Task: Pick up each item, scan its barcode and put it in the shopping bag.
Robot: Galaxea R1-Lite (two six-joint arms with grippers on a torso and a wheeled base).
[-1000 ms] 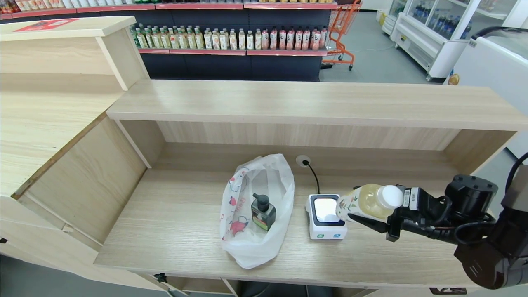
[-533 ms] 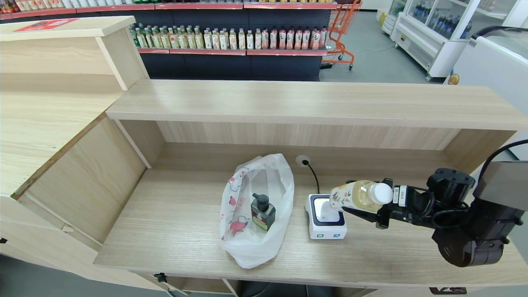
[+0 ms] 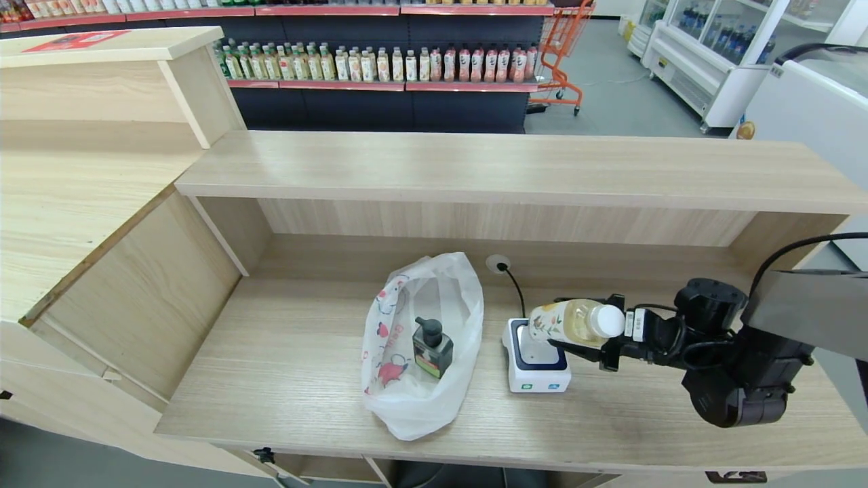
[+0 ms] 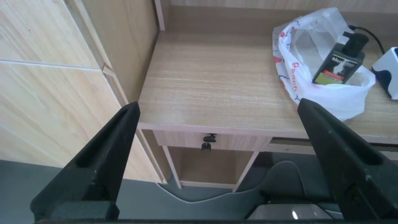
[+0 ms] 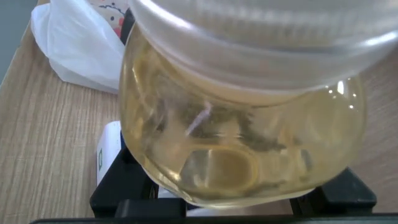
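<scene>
My right gripper is shut on a tea bottle with a white cap, held on its side just above the white barcode scanner. In the right wrist view the bottle looms close, with the scanner beneath it. A white plastic shopping bag lies open on the counter to the scanner's left, holding a dark pump bottle. My left gripper hangs open off the counter's front left corner, above its edge; the bag and pump bottle lie beyond it.
The scanner's black cable runs back to a hole in the counter. A raised shelf overhangs the back of the work surface. Side panels wall in the left and right ends.
My right gripper has carried the tea bottle left and down, from beside the scanner to right over its window. The bag and pump bottle have not moved.
</scene>
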